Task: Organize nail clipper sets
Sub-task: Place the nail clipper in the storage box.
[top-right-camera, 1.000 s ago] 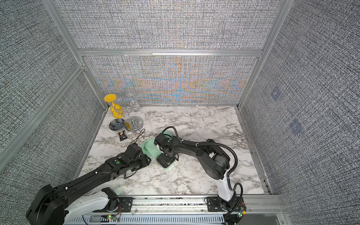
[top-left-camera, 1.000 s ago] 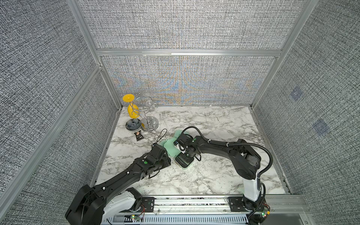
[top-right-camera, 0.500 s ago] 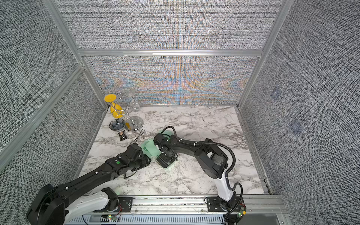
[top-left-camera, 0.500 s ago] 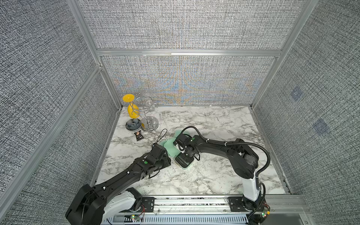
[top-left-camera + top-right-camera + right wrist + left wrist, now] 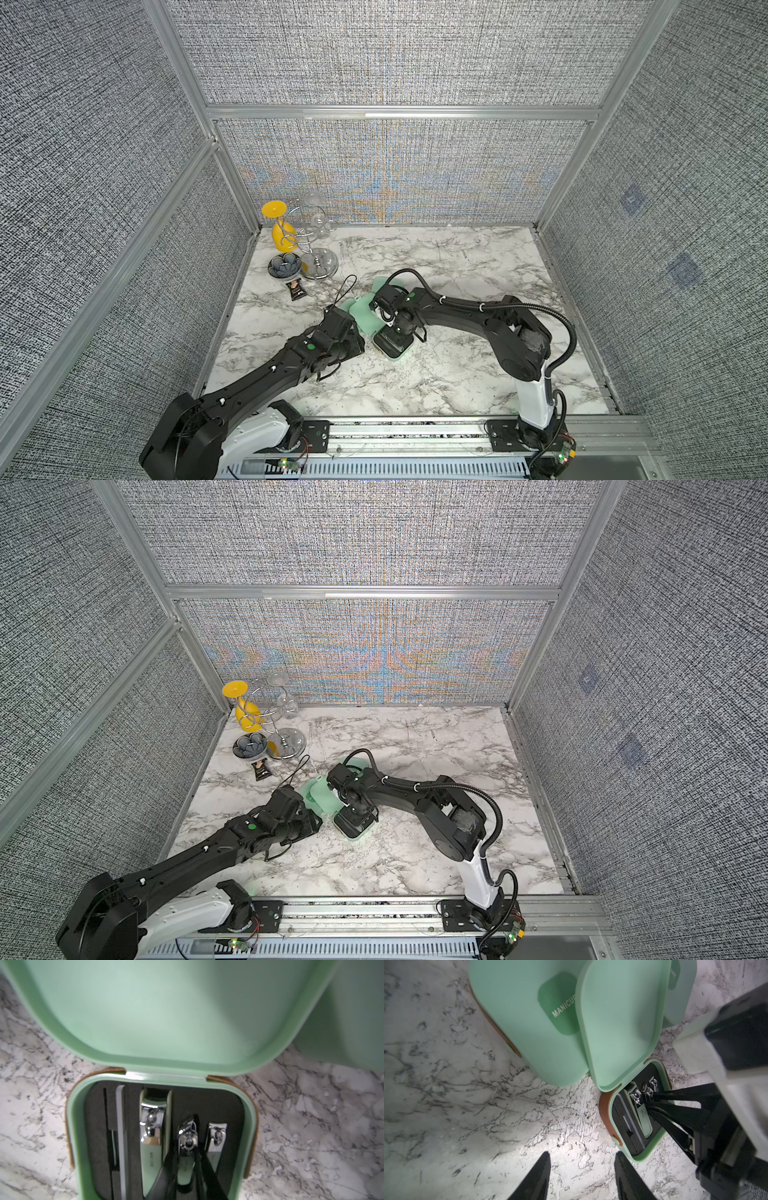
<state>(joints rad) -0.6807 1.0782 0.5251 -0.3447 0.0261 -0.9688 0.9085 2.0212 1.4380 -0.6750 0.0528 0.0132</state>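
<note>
Near the middle of the white marble-patterned bench [image 5: 478, 374], a shade toward 6 o'clock, a mint-green rounded-square plastic case [image 5: 395, 355] lies with its hinged lid [image 5: 618, 1022] raised, baring a black foam tray. A tan band runs round the base. Four tools sit side by side in the tray: a slim grey nail file [image 5: 121, 1136], a large silvery-green metal clipper [image 5: 152, 1136], a mid-sized silvery-green clipper [image 5: 187, 1147] and a small silvery-green clipper [image 5: 216, 1138]. The mid-sized one lies between the large and the small, its chrome head skewed slightly out of line with theirs.

The right claw [image 5: 651, 1101] reaches down into the tray. Its black fingers [image 5: 209, 1178] straddle the mid-sized clipper with only a narrow gap. Whether they pinch it or merely flank it, I cannot tell.

A second mint-green case [image 5: 519, 1012], closed and bearing a darker green label, lies just beside the raised lid, at about 10 o'clock from the open case. A third mint-green case [image 5: 681, 991] sits at 12 o'clock from the open one, largely hidden behind the lid.

The left claw [image 5: 583, 1176] hovers over bare marble at 9 o'clock from the open case, its fingers well apart with nothing between them.

In the bench's 10 o'clock corner stand a dark flower-shaped dish [image 5: 284, 266], a small black snack packet [image 5: 297, 291] and a chrome wire stand [image 5: 318, 257].
</note>
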